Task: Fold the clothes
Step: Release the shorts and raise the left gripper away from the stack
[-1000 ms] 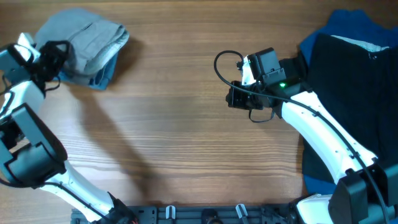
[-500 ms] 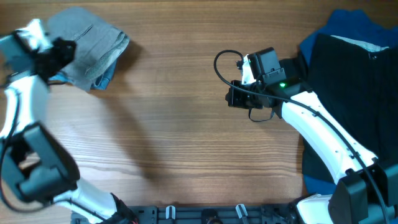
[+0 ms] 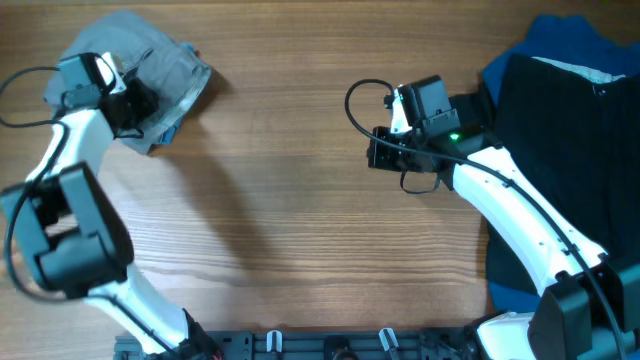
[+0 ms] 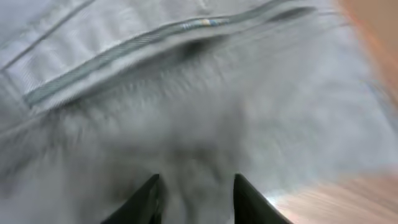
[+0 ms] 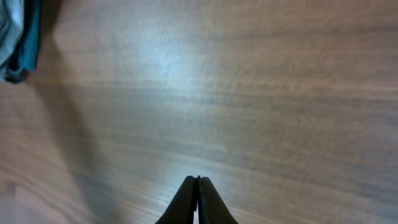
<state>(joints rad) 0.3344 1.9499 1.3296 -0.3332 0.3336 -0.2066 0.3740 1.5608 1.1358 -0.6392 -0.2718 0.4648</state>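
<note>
The grey shorts (image 3: 160, 62) lie bunched at the table's far left corner, with a bit of light-blue denim (image 3: 168, 128) showing under their near edge. My left gripper (image 3: 138, 102) is over the shorts' near side. In the left wrist view its fingers (image 4: 196, 186) are open and grey cloth (image 4: 186, 93) with a welt pocket seam fills the frame, some of it between the fingers. My right gripper (image 3: 375, 155) is shut and empty above bare wood near the table's middle, and shows in the right wrist view (image 5: 198, 186).
A black garment (image 3: 565, 160) lies over a royal-blue one (image 3: 560, 40) along the right edge, under my right arm. Wood table (image 3: 290, 230) stretches between the two piles. The folded pile edge shows in the right wrist view (image 5: 15, 37).
My left gripper has swung from the far left edge rightward and onto the near side of the grey shorts. The right arm has not moved.
</note>
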